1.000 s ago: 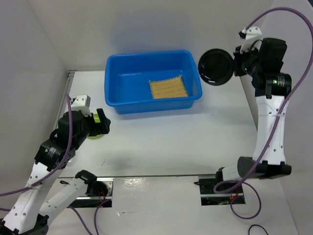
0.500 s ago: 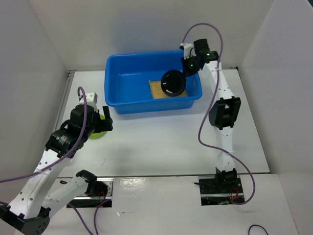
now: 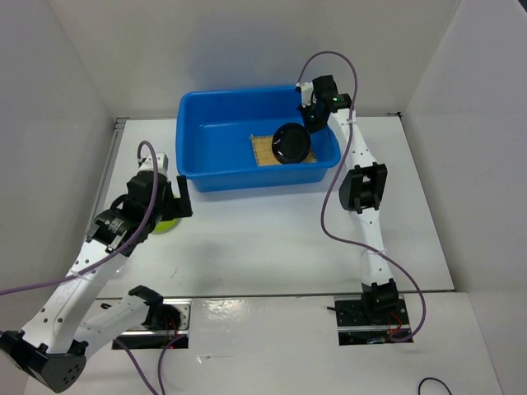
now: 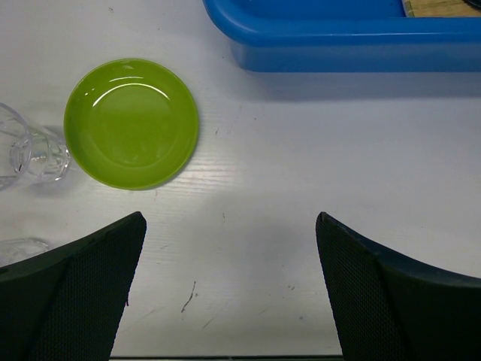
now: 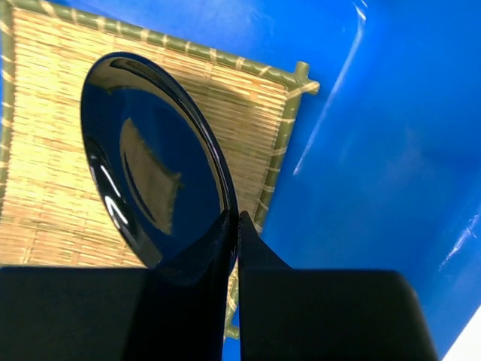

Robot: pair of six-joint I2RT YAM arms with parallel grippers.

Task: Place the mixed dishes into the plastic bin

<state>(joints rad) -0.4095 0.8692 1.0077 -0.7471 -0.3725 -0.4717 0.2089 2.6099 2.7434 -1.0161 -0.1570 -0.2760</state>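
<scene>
Black rim between the fingers: my right gripper (image 5: 233, 226) is closed almost completely, its two fingers pinching the edge of the small black plate (image 5: 150, 165), which hangs tilted, its glossy face towards the wrist camera. Beneath it the bamboo mat (image 5: 45, 128) lies flat on the floor of the blue bin (image 5: 361, 135), towards the bin's right end. I cannot tell whether the plate's lower edge touches the mat. From above, the plate sits inside the bin's outline, over the right part of the mat and near the right wall. My left gripper (image 4: 229, 219) is spread as wide as it goes and holds nothing, hovering over the white table (image 4: 316, 165). Ahead of it the lime-green plate (image 4: 131, 124) rests flat on the table, outside the bin and near its front left corner, with the clear cup (image 4: 34, 150) just beside the plate on the side away from the bin
</scene>
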